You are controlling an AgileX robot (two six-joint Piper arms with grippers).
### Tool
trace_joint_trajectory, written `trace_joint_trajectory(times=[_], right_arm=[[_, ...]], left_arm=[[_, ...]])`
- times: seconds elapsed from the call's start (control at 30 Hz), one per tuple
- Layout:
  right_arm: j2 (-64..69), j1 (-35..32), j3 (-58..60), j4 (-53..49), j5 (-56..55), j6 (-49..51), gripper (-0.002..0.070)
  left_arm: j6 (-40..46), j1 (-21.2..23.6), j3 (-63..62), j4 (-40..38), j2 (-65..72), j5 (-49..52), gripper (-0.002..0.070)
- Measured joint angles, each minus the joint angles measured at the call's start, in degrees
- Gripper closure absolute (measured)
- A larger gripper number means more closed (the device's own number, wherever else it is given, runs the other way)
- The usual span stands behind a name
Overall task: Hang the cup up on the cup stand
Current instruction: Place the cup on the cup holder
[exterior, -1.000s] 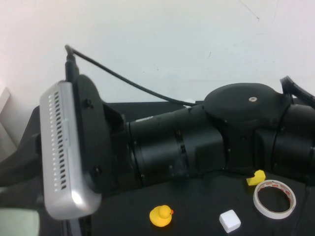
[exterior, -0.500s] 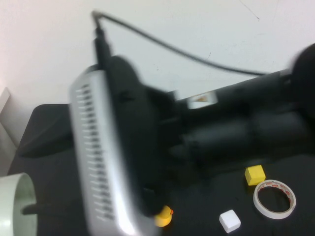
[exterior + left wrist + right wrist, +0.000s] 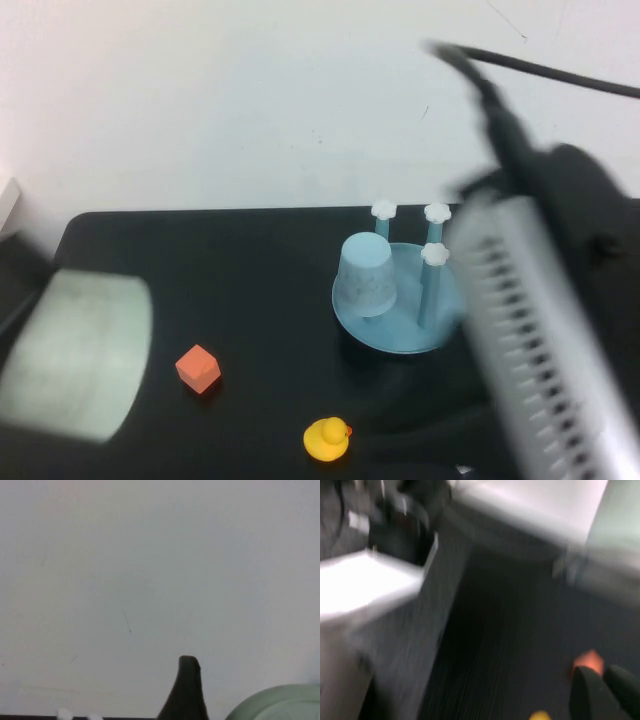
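The cup (image 3: pixel 75 355) hangs above the left end of the black surface (image 3: pixel 250 290), close to the high camera and well apart from the cup stand (image 3: pixel 400 335). It is smeared into a pale mint block, so you cannot tell which way its mouth points or how its long axis runs. In the left wrist view only a curved slice of it shows at the frame's edge.

The left gripper (image 3: pixel 190 695) is just beside that slice, cut off by the frame, with blank wall behind it. You cannot tell how its jaws are set.

The right gripper (image 3: pixel 606 692) hovers over the surface well to the right of the orange cube (image 3: pixel 590 660). Its jaws are close together with only a thin gap and nothing between them, though that view is badly blurred. From above, the right arm's silver wrist camera (image 3: pixel 540 340) hides the stand's right side.

A light blue speckled cup (image 3: pixel 365 275) sits upside down on the stand among the white-capped pegs (image 3: pixel 436 254). A yellow duck (image 3: pixel 327 438) lies nearer you.
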Motion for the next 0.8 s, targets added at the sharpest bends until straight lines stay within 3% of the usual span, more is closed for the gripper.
trace_joint_trajectory(times=[0.2, 0.3, 0.53, 0.8], right_arm=[[-4.69, 0.0, 0.0, -22.27, 14.03, 23.71, 0.0668], [-7.51, 0.0, 1.49, -30.86, 15.32, 31.41, 0.0672], [-16.8, 0.0, 14.12, -43.14, 15.32, 45.14, 0.0675], [-33.26, 0.0, 31.89, -46.24, 11.8, 55.51, 0.0675]], left_arm=[[15.31, 0.0, -7.15, 0.26, 12.41, 3.9, 0.0132], [21.23, 0.0, -10.93, 0.38, 19.11, 6.57, 0.0133], [21.59, 0.0, -20.6, 4.36, 34.92, 12.89, 0.0134], [19.36, 0.0, -35.06, 18.67, 53.24, 21.26, 0.0134]])
